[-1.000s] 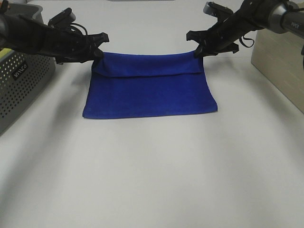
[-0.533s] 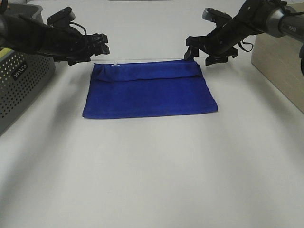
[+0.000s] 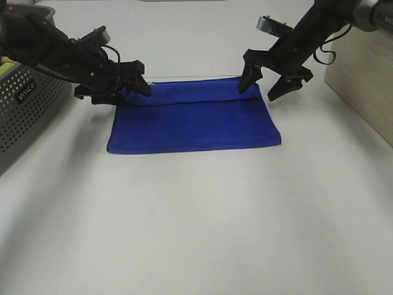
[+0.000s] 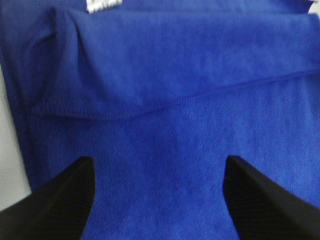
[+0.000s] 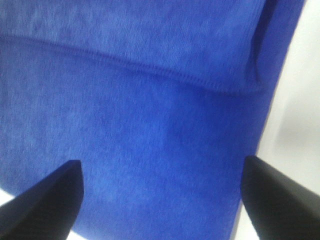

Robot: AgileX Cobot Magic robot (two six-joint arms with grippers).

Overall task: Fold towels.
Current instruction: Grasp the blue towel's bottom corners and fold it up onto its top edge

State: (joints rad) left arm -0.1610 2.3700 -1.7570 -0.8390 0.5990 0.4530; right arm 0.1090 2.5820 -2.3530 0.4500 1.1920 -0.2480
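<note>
The royal-blue towel (image 3: 193, 117) lies folded flat on the white table, with a narrow flap turned over along its far edge. My left gripper (image 3: 136, 87) is open and empty just above the towel's far left corner. My right gripper (image 3: 264, 85) is open and empty above the far right corner. The left wrist view shows the towel (image 4: 190, 115) close up with the flap's stitched edge and a white tag (image 4: 102, 5). The right wrist view shows the towel (image 5: 130, 120) with its stitched flap edge and its side edge against the table.
A grey perforated basket (image 3: 27, 107) stands at the left edge, with a bit of yellow-green cloth (image 3: 5, 61) in it. A light wooden box (image 3: 362, 80) stands at the right. The white table (image 3: 196, 221) stretches in front of the towel.
Both grippers have let go of the towel's far edge, which has dropped flat. They then opened wide and lowered over the far corners.
</note>
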